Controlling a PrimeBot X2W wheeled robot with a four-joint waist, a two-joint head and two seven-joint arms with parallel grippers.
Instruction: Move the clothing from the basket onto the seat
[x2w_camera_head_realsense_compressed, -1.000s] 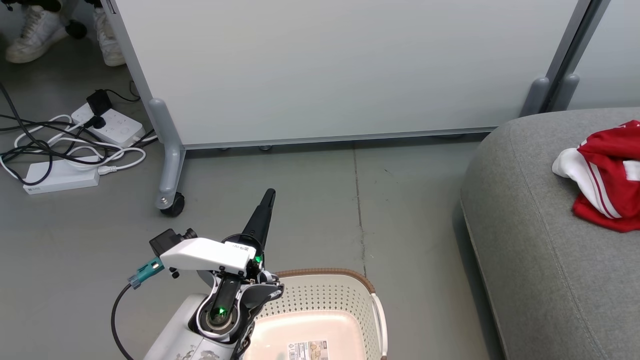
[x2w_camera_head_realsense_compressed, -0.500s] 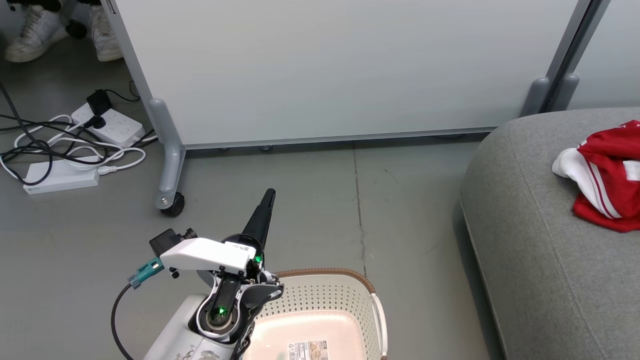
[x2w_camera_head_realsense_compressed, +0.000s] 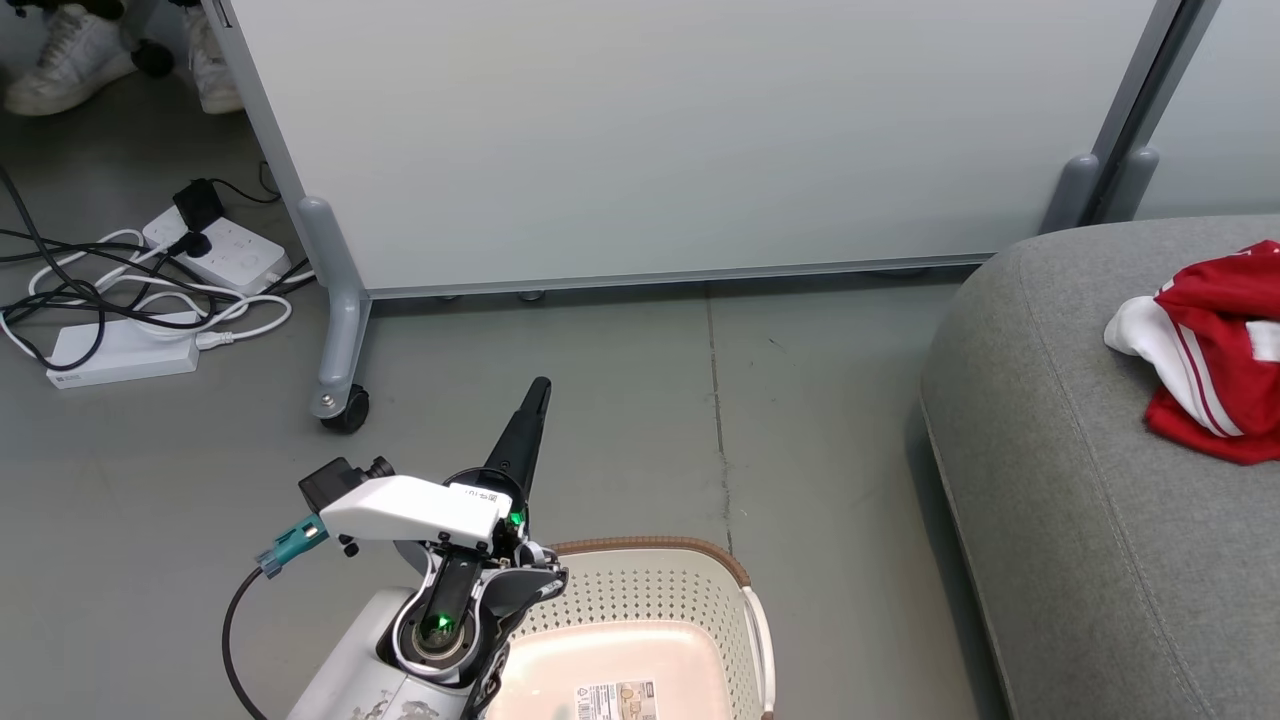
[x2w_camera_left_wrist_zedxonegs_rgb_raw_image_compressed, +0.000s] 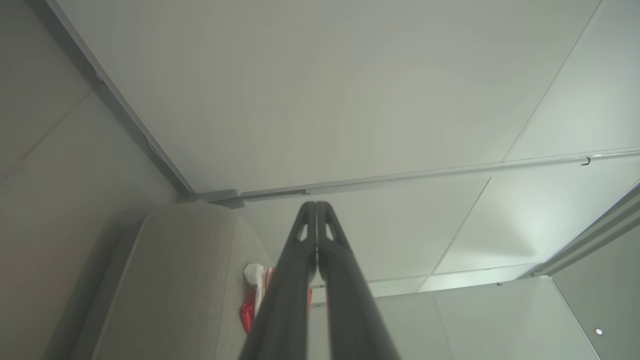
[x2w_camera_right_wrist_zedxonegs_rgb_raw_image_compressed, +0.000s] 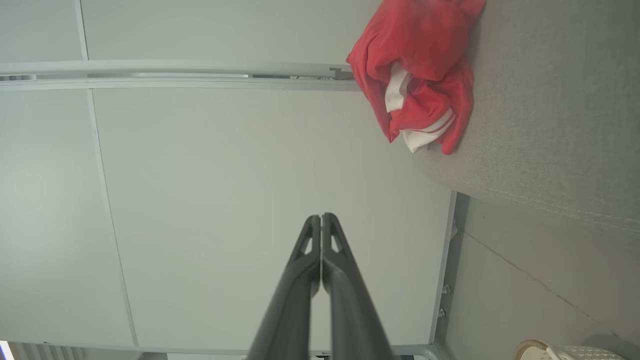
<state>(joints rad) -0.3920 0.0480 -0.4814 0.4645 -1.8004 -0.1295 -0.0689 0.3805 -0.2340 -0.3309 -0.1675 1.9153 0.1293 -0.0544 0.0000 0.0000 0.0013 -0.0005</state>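
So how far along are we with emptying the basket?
Done, it seems: the clothing lies on the seat, and the basket looks bare where visible. In hand: nothing; left gripper and right gripper are shut, empty. Left: probably nothing, though its near end is cropped.

clothing (x2w_camera_head_realsense_compressed: 1212, 292) was soft red cloth with white trim, matt | seat (x2w_camera_head_realsense_compressed: 1060, 520) was grey cloth — coarse weave, matt | basket (x2w_camera_head_realsense_compressed: 640, 592) was cream plastic, smooth, faintly glossy inside, rim brown and woven-looking | floor (x2w_camera_head_realsense_compressed: 820, 420) was smooth, dull grey | left gripper (x2w_camera_left_wrist_zedxonegs_rgb_raw_image_compressed: 316, 207) looked dark matt plastic
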